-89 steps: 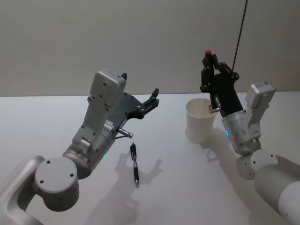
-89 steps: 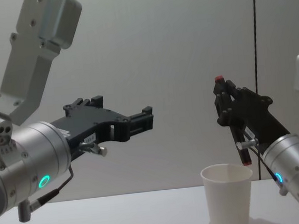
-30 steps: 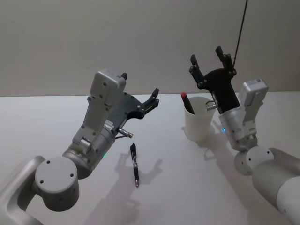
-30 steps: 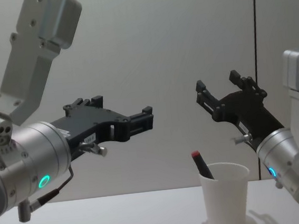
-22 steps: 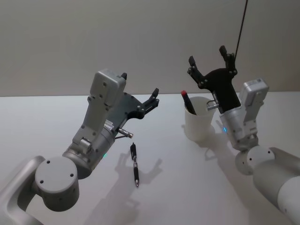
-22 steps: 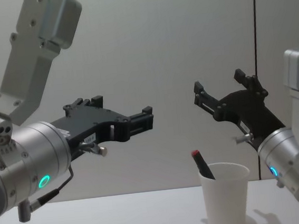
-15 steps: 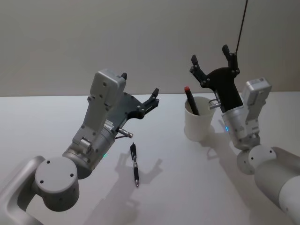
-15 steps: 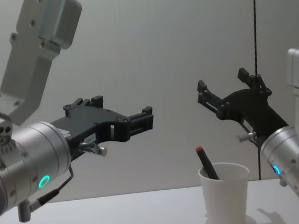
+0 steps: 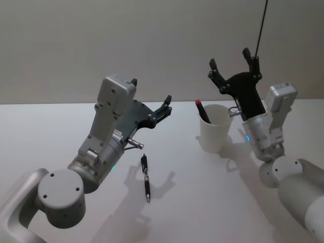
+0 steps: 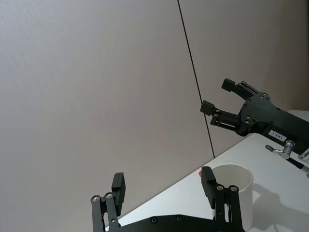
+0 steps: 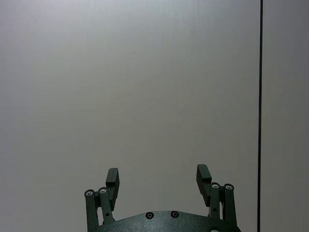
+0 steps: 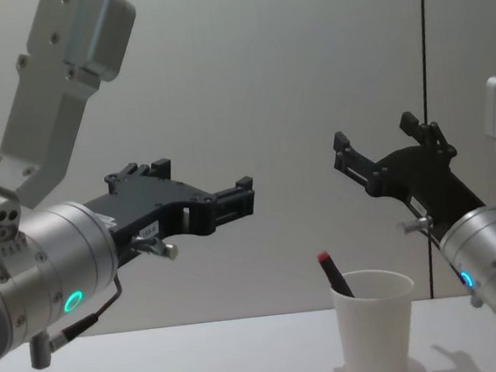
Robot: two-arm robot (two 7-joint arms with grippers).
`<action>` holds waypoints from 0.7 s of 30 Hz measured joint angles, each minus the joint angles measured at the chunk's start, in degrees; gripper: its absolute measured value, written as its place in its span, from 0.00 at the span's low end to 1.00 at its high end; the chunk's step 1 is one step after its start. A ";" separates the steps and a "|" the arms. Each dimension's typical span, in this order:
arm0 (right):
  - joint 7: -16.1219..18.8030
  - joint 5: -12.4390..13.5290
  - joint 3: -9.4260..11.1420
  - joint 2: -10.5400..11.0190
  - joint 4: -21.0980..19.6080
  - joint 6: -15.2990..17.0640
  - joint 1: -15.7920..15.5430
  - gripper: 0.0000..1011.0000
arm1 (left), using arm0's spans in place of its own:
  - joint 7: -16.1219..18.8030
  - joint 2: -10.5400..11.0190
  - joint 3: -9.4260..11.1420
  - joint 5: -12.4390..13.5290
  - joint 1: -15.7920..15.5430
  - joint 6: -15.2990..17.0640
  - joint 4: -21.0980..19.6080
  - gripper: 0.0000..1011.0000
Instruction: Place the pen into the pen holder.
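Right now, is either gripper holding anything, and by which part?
Nothing is held. The right gripper hangs above the pen holder, jaws open; the red-tipped pen stands in it. The left gripper is open too.

Plain white paper cup, tapered, rolled rim: upright on white table, right of centre. Black pen with a red end stands inside it, leaning toward the robot's left, red end above the rim. Second black pen lies flat on the table, well apart from the cup, to its left and nearer the robot.

even soft light, faint shadows
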 joint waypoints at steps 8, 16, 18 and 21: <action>0.79 -1.02 0.58 1.94 -21.30 13.37 -10.72 0.99 | 0.00 0.00 0.00 0.00 0.00 0.00 0.00 0.99; 1.12 -2.02 1.08 3.45 -36.34 23.80 -17.95 0.99 | 0.00 0.00 0.00 0.00 0.00 0.00 0.00 0.99; 1.12 -2.33 1.25 3.88 -39.90 26.26 -19.62 0.99 | 0.00 0.00 0.00 0.00 0.00 0.00 0.00 0.99; 1.07 -2.85 1.51 4.36 -43.70 29.46 -21.38 0.99 | 0.00 0.00 0.00 0.00 0.00 0.00 0.00 0.99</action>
